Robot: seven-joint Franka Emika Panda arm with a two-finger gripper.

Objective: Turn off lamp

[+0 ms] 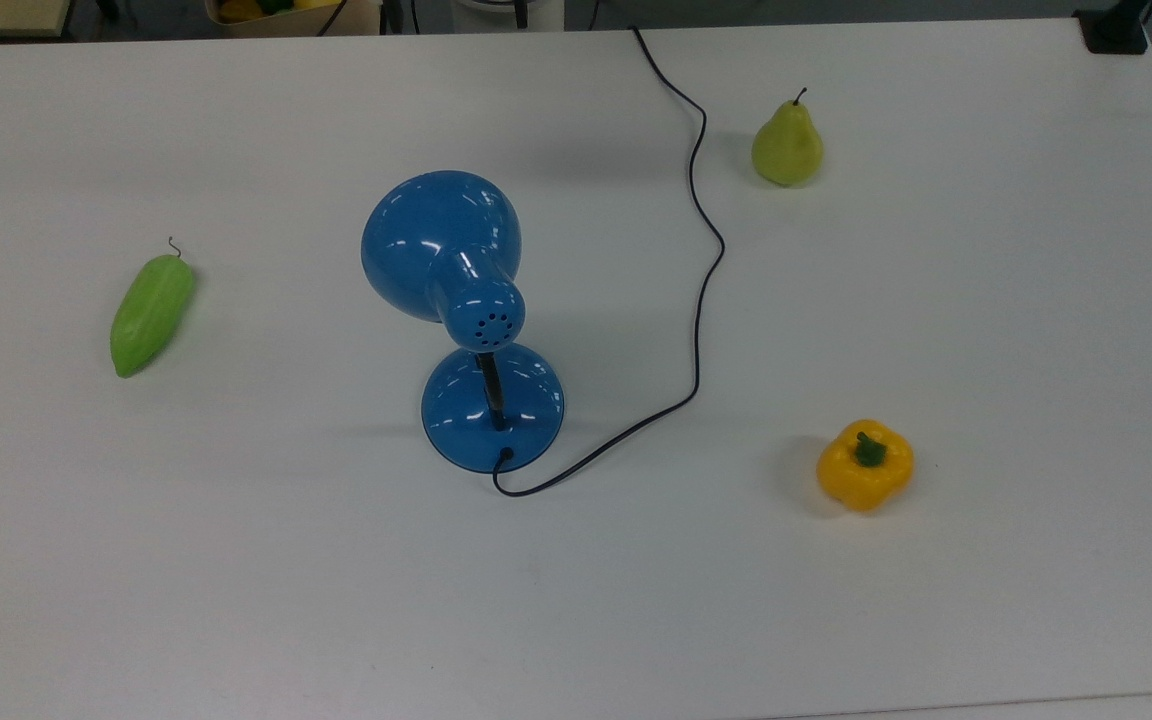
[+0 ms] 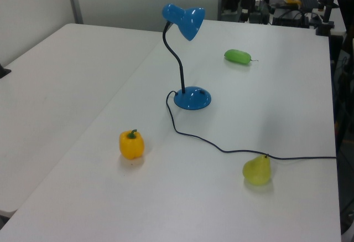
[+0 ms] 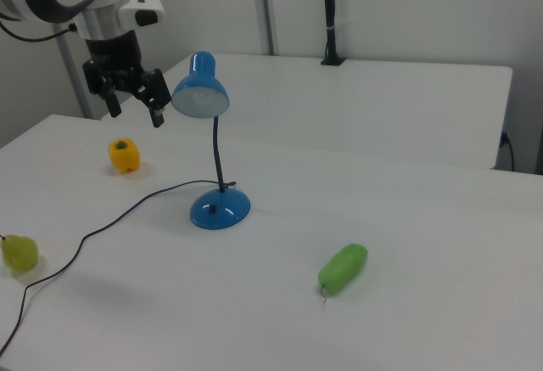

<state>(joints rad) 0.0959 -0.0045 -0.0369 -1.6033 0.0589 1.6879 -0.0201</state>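
Standing near the middle of a broad white matte table (image 1: 236, 560), the glossy blue desk lamp (image 1: 476, 320) has its dome shade tipped over a round base on a thin black neck. Its black cord (image 1: 701, 290) snakes from the base across the tabletop and off the far edge in the top view. A yellow-green pear (image 1: 787, 145) sits just beside the cord, a yellow bell pepper (image 1: 865, 466) lies well apart toward the top view's right, and a green pod-shaped vegetable (image 1: 151, 313) rests toward the top view's left. In the right view, the black two-finger gripper (image 3: 133, 103) hangs in the air beside the shade, fingers spread apart and empty. A second white table (image 3: 407, 108) stands behind, before pale wall panels.
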